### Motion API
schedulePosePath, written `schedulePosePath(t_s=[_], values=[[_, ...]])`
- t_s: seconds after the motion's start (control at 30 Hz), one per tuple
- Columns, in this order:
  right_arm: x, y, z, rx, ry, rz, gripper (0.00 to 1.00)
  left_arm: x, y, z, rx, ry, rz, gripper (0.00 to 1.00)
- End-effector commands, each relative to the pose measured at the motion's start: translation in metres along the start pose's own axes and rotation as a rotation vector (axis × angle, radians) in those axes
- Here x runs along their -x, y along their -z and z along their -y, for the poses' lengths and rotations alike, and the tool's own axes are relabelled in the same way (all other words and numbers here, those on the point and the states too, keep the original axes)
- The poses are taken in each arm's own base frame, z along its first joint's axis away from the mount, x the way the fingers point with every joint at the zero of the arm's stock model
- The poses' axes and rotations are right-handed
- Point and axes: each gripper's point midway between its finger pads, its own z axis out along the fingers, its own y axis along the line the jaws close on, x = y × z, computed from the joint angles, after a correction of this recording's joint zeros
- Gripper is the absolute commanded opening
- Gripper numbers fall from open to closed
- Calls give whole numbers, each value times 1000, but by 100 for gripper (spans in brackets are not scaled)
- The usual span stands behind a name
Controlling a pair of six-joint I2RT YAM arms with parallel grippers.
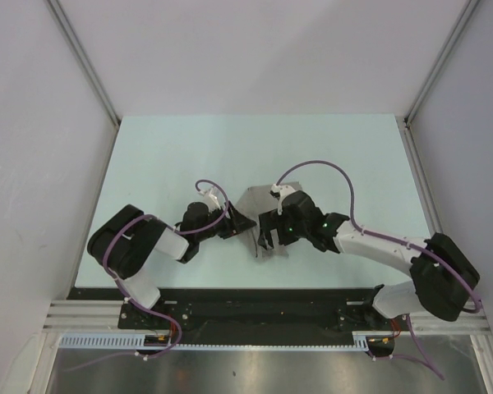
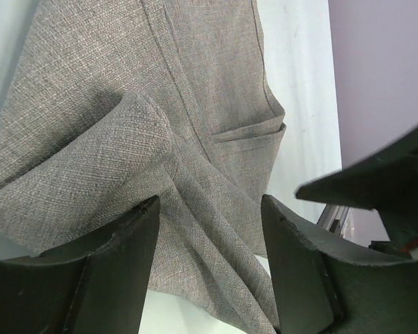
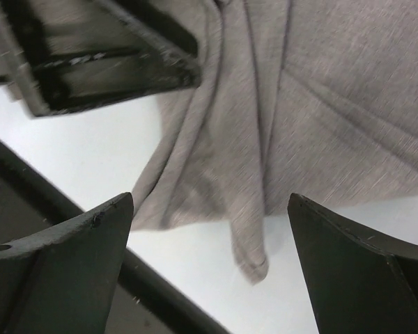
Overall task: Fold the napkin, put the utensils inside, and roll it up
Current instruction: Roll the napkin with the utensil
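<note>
Here's the napkin [image 1: 256, 205], sitting near the middle of the pale table [image 1: 189, 156], a little toward the near edge, rumpled and partly folded over itself rather than lying flat. Both arms are crowded in on it. The left gripper [image 1: 237, 223] comes in from the left side of the cloth, and its wrist view shows the fingers [image 2: 125, 257] spread apart with a raised ridge of grey napkin [image 2: 195, 104] running down into the gap between them; the jaws are not pressed onto it, there's open space either side. A hemmed flap lies folded back further up that cloth. Over on the other side, the right gripper [image 1: 269, 238] sits at the napkin's near right part, jaws flung as wide as they go. From its own camera the fingers [image 3: 70, 243] frame a drooping corner of napkin [image 3: 320, 104] above bare table, nothing pinched, with the left gripper [image 3: 104, 56] just beside the cloth's left edge.
</note>
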Motion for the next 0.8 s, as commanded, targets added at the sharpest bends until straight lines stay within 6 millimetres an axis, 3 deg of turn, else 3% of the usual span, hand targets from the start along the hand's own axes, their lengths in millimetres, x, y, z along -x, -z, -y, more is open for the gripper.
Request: schedulePosePath(t_s=[0.0, 0.2, 0.67, 0.77], values=[[28, -19, -6, 82, 47, 68, 99, -1, 2, -24, 90, -3, 4, 67], [14, -38, -15, 132, 42, 2, 98, 0, 3, -22, 86, -4, 7, 66], [19, -45, -54, 168, 79, 20, 97, 0, 4, -21, 85, -6, 8, 67], [3, -52, -50, 123, 83, -39, 96, 0, 4, -21, 84, -3, 7, 67]])
